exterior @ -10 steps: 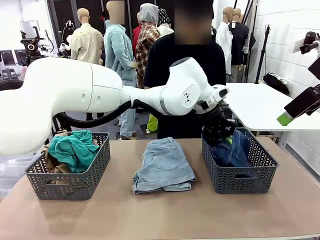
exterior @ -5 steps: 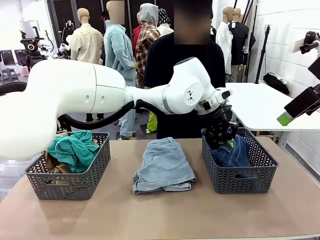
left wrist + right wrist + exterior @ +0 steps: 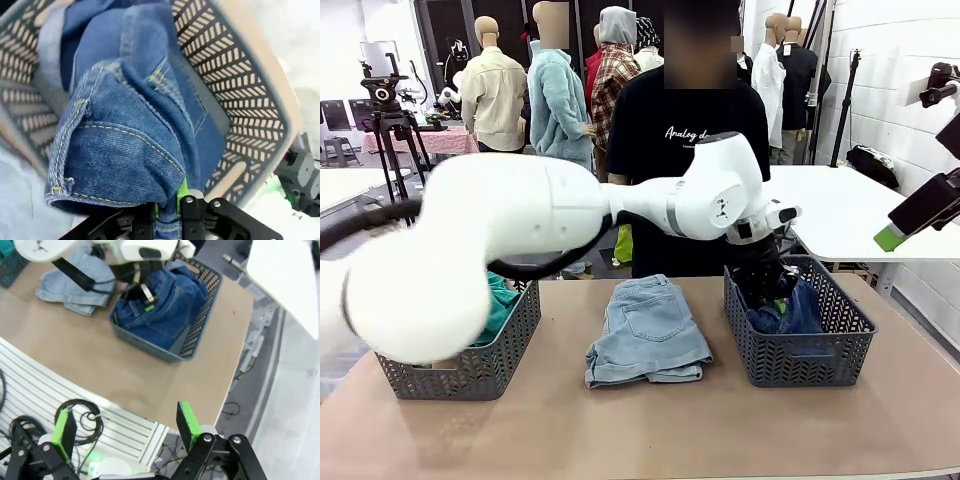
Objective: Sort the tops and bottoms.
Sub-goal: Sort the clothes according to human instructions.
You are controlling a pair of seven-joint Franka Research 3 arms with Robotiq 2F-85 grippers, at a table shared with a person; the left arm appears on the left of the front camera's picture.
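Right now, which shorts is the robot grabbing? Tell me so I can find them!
Look at the brown table, then the grey basket on its right side. The dark blue shorts are in it, pinched by the left gripper. They're much darker than the light blue shorts folded on the table's middle.

One readable text: white cursive print (image 3: 691,133) across the chest of the person's black T-shirt (image 3: 645,155), front view. It reads "Analog d", then the rest is cut off by the left arm (image 3: 570,205) passing in front, so the full wording can't be told. Small dark mark (image 3: 720,207) on the arm's white joint near the wrist, too small to read.
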